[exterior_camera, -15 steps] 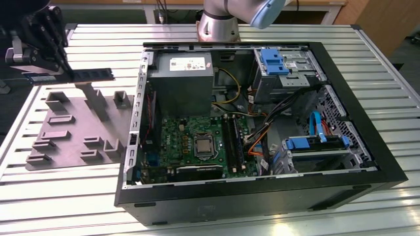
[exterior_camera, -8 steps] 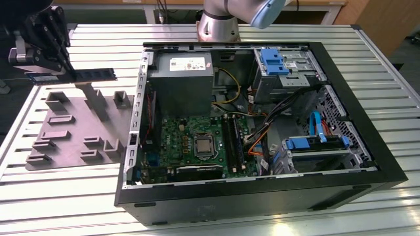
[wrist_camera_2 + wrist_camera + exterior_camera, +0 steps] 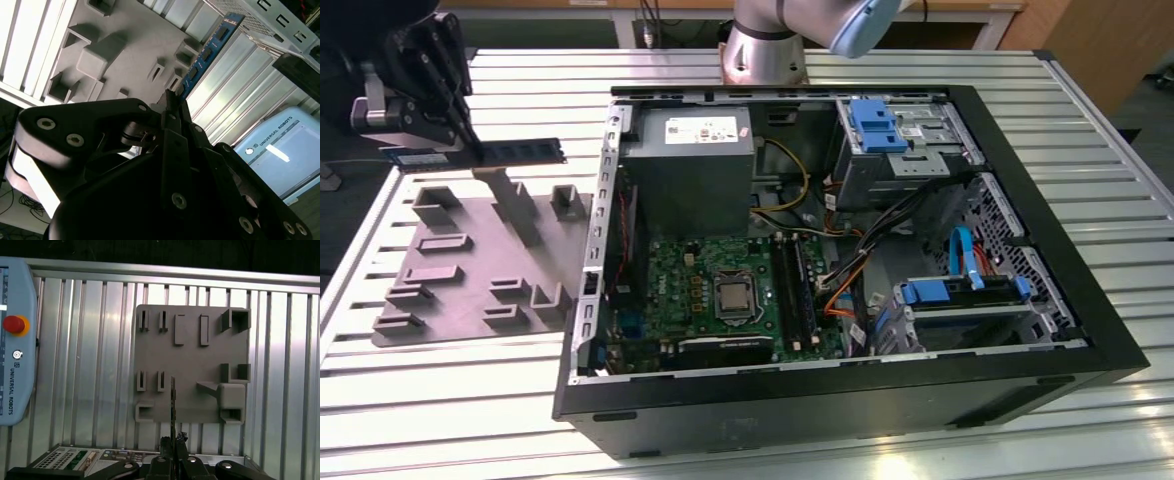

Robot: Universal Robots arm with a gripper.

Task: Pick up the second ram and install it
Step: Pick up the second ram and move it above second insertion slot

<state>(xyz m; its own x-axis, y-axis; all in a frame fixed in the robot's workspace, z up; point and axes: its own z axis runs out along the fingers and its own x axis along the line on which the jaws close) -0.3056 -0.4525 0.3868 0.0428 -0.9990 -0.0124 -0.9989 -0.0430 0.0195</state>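
Observation:
My gripper (image 3: pixel 447 148) hangs above the grey fixture plate (image 3: pixel 467 260) at the exterior view's left, shut on the second ram (image 3: pixel 520 151). The stick is held level on its long edge, a little above the plate's blocks, and points toward the open computer case (image 3: pixel 854 390). In the second wrist view the ram (image 3: pixel 205 52) runs out from the closed fingers (image 3: pixel 172 107) over the plate (image 3: pixel 130 45). The first wrist view shows the ram (image 3: pixel 173 400) edge-on as a thin dark line rising from the gripper (image 3: pixel 173 445) across the plate (image 3: pixel 190 360).
The case lies open on a slatted metal table (image 3: pixel 1067 130), with the motherboard (image 3: pixel 707 270), its long black sockets (image 3: pixel 790 290), a grey power supply (image 3: pixel 687 150) and blue drive brackets (image 3: pixel 961 290) inside. A teach pendant (image 3: pixel 15 340) lies beside the fixture plate.

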